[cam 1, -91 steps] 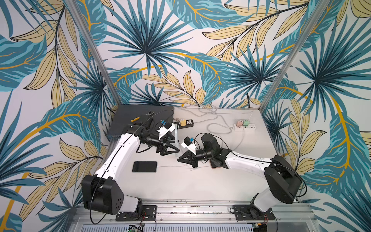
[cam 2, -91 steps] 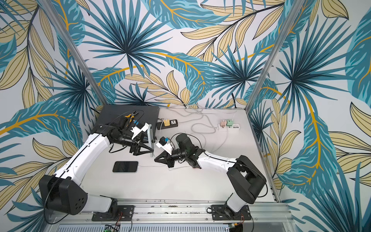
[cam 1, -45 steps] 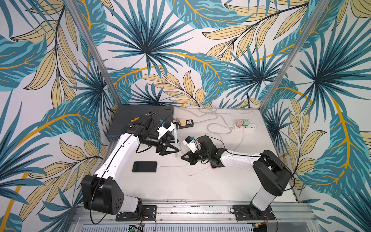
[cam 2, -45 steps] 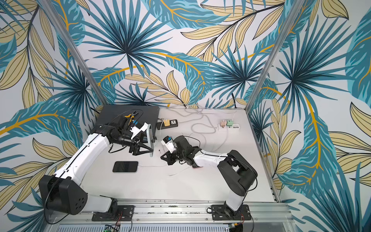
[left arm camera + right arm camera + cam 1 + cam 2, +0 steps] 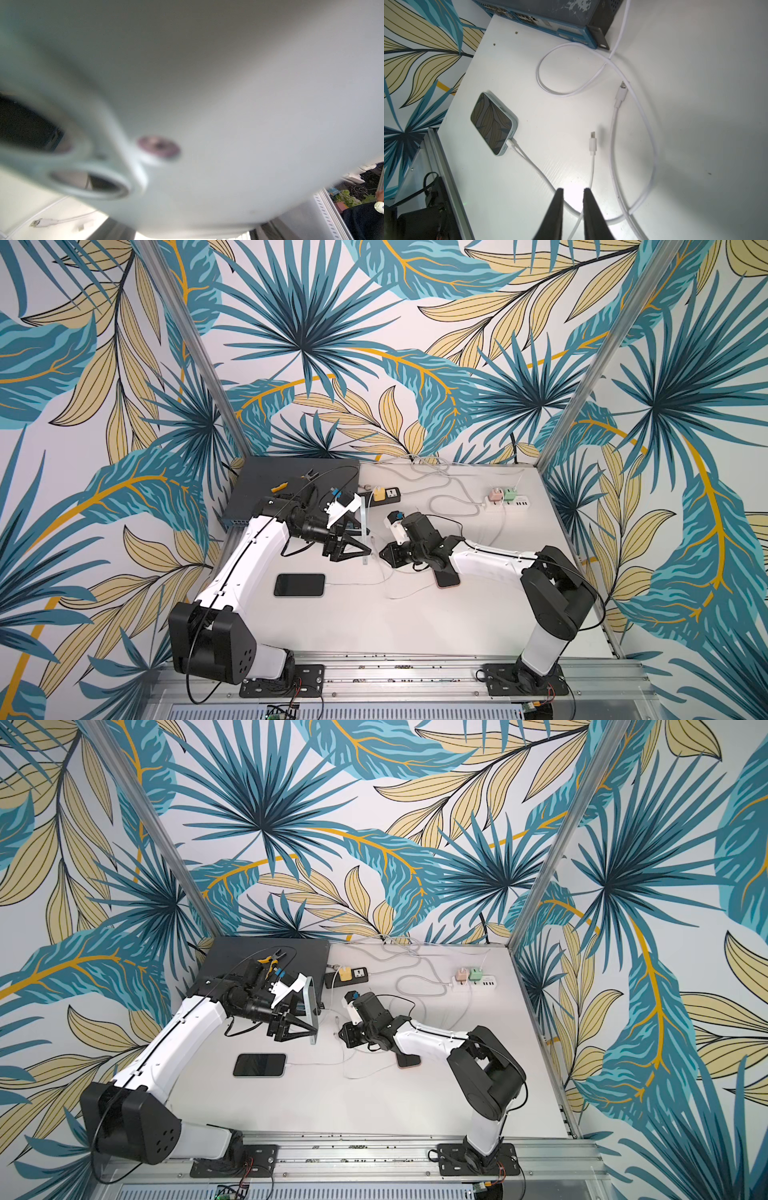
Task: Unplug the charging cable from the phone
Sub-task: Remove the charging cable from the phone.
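Left fingers (image 5: 352, 545) pinch a pale-blue phone (image 5: 308, 1002), held upright on edge, with no cable in it. Right fingers (image 5: 558, 209) stand slightly apart – a white charging cable (image 5: 592, 170) runs loose between them, its free plug (image 5: 592, 143) on the surface (image 5: 374, 626). A second phone (image 5: 492, 122) lies flat nearby – cable plugged in.

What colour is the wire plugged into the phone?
White. The cable shows best in the right wrist view.
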`<act>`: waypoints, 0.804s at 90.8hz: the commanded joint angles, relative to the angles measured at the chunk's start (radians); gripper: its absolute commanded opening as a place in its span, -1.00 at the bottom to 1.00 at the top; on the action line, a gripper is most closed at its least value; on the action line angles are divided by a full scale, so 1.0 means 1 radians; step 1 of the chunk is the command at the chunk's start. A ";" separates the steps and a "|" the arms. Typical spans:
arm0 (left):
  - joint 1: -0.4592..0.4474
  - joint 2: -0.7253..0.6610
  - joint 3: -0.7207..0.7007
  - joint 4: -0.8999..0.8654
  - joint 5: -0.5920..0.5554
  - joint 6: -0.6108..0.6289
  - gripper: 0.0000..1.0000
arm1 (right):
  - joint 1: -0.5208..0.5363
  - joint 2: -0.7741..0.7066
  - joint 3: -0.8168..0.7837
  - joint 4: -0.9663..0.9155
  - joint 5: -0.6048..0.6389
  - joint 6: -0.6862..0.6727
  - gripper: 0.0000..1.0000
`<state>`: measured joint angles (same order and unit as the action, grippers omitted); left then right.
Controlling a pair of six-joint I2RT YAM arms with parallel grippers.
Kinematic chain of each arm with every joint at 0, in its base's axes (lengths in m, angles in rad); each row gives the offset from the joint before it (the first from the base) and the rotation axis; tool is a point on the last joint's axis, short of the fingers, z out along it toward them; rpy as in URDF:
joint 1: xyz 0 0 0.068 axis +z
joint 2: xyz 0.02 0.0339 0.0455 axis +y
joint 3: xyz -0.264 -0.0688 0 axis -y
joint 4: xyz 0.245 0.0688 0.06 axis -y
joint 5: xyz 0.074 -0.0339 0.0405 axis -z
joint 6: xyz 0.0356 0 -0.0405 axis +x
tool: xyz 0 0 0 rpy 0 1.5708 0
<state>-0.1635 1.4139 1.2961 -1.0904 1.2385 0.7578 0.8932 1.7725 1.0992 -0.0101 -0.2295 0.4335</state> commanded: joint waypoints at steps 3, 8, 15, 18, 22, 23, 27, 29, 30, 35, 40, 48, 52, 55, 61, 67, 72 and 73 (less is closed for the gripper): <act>0.005 -0.022 0.014 -0.005 0.052 0.025 -0.17 | -0.011 -0.025 0.021 -0.047 0.032 -0.008 -0.38; 0.005 -0.021 0.013 -0.008 0.053 0.027 -0.17 | -0.017 -0.043 0.021 -0.044 0.026 -0.015 -0.26; 0.005 -0.022 0.013 -0.010 0.053 0.028 -0.17 | -0.030 -0.070 0.023 -0.032 -0.004 -0.028 -0.08; 0.005 -0.021 0.014 -0.009 0.054 0.029 -0.17 | -0.036 -0.083 0.022 -0.026 -0.022 -0.038 -0.02; 0.005 -0.020 0.013 -0.008 0.055 0.032 -0.17 | -0.042 -0.103 0.020 -0.011 -0.047 -0.051 0.08; 0.005 -0.021 0.013 -0.009 0.055 0.031 -0.17 | -0.043 -0.107 0.019 -0.007 -0.053 -0.054 0.10; 0.005 -0.021 0.014 -0.011 0.053 0.034 -0.17 | -0.051 -0.126 0.018 0.006 -0.082 -0.070 0.18; 0.005 -0.021 0.014 -0.012 0.053 0.034 -0.17 | -0.053 -0.135 0.019 0.009 -0.097 -0.080 0.22; 0.005 -0.021 0.014 -0.012 0.053 0.035 -0.17 | -0.054 -0.138 0.020 0.009 -0.103 -0.086 0.25; 0.005 -0.021 0.014 -0.014 0.055 0.037 -0.17 | -0.060 -0.156 0.026 0.011 -0.137 -0.117 0.38; 0.005 -0.021 0.015 -0.015 0.055 0.040 -0.17 | -0.067 -0.170 0.039 0.007 -0.172 -0.142 0.49; 0.005 -0.021 0.015 -0.019 0.057 0.044 -0.17 | -0.080 -0.190 0.058 0.001 -0.230 -0.175 0.64; 0.005 -0.022 0.015 -0.021 0.058 0.047 -0.17 | -0.087 -0.201 0.066 0.004 -0.264 -0.187 0.71; 0.005 -0.021 0.015 -0.022 0.058 0.047 -0.17 | -0.093 -0.208 0.072 0.005 -0.291 -0.197 0.76; 0.005 -0.022 0.017 -0.024 0.057 0.049 -0.17 | -0.096 -0.224 0.085 0.006 -0.338 -0.221 0.85; 0.005 -0.023 0.018 -0.028 0.059 0.052 -0.17 | -0.096 -0.241 0.098 0.007 -0.383 -0.250 0.96; 0.005 -0.022 0.019 -0.030 0.060 0.055 -0.17 | -0.097 -0.253 0.110 0.006 -0.422 -0.279 0.99; 0.005 -0.021 0.019 -0.031 0.060 0.057 -0.17 | -0.096 -0.255 0.112 0.006 -0.430 -0.285 0.99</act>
<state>-0.1635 1.4136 1.2961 -1.1076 1.2388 0.7887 0.7967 1.5639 1.1797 -0.0128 -0.5327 0.2348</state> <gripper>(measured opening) 0.781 0.988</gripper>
